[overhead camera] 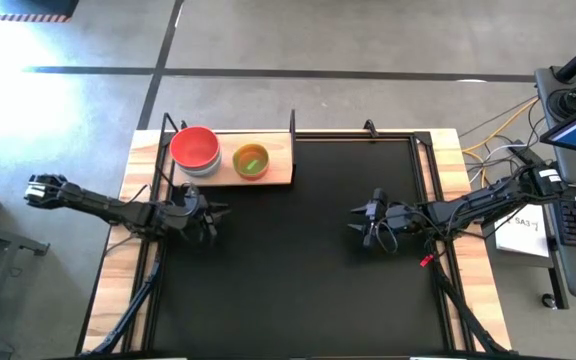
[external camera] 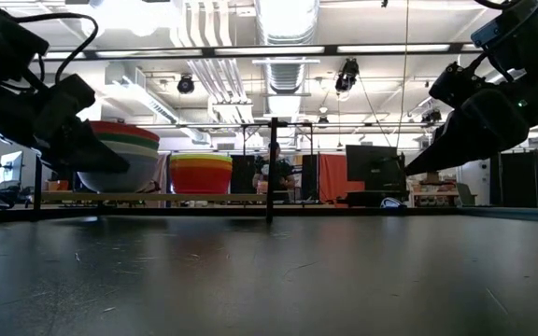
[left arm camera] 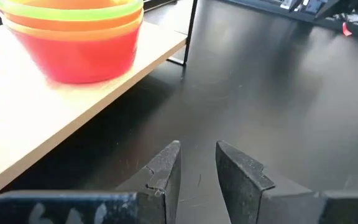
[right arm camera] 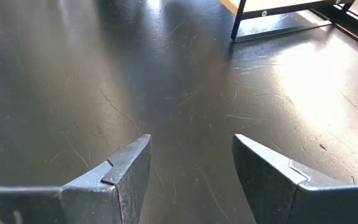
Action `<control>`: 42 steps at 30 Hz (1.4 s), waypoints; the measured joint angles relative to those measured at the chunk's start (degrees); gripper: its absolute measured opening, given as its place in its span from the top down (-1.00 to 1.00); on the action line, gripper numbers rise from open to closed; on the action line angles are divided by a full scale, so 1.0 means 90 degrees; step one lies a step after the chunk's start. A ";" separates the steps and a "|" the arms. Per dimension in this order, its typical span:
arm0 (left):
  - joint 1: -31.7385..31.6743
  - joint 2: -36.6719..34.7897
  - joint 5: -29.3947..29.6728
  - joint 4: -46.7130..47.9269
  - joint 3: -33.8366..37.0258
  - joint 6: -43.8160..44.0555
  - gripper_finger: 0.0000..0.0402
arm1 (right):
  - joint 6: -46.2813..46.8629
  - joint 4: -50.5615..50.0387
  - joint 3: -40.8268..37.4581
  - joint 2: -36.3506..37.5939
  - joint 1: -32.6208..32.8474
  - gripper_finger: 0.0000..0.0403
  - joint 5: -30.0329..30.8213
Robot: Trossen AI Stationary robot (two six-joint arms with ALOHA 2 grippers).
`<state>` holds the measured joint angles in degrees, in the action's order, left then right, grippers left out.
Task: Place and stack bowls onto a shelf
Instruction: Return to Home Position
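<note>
The light wooden shelf (overhead camera: pixel 280 172) stands at the far left of the black mat. Two stacks of nested bowls rest on it by their bases. The left stack (overhead camera: pixel 195 149) has a red bowl on top; the right stack (overhead camera: pixel 251 160) has a green bowl inside orange and yellow ones. Both stacks show in the low view (external camera: pixel 120 157) (external camera: pixel 201 174), and the right one in the left wrist view (left arm camera: pixel 73 37). My left gripper (overhead camera: pixel 218 215) hangs open and empty over the mat, just in front of the shelf. My right gripper (overhead camera: pixel 356 222) hangs open and empty over the mat's right half.
The shelf's thin black uprights (overhead camera: pixel 292 122) rise at its corners, and one shows in the left wrist view (left arm camera: pixel 190 31). The black mat (overhead camera: pixel 298 280) lies bare between and in front of the grippers. Cables and a laptop sit beyond the table's right edge (overhead camera: pixel 568 200).
</note>
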<state>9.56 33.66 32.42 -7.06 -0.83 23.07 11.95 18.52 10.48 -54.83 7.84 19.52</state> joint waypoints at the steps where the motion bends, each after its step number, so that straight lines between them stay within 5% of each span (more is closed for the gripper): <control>1: 0.0000 0.0016 0.0000 -0.0003 -0.0001 0.0000 0.58 | 0.0002 0.0000 0.0000 0.0000 0.0000 -0.07 0.0001; 17: 0.0005 -0.0340 -0.0005 -0.0029 0.0011 -0.0008 0.58 | 0.0000 -0.0006 -0.0149 0.0269 0.0002 -0.07 -0.0004; 27: 0.0002 -0.1732 -0.0005 -0.0040 0.0014 -0.0008 0.58 | 0.0001 -0.0022 -0.1086 0.1996 0.0002 -0.07 -0.0004; 34: 0.0000 -0.2191 -0.0005 -0.0007 0.0014 -0.0008 0.58 | -0.0003 -0.1359 -0.1086 0.3041 0.0000 -0.07 -0.0004; 42: 0.0000 -0.2898 -0.0005 -0.0012 0.0014 -0.0008 0.58 | -0.0002 -0.1596 -0.1088 0.4120 0.0000 -0.07 -0.0004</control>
<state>9.56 7.57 32.38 -7.17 -0.71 23.00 11.92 4.16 0.69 -17.75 7.84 19.49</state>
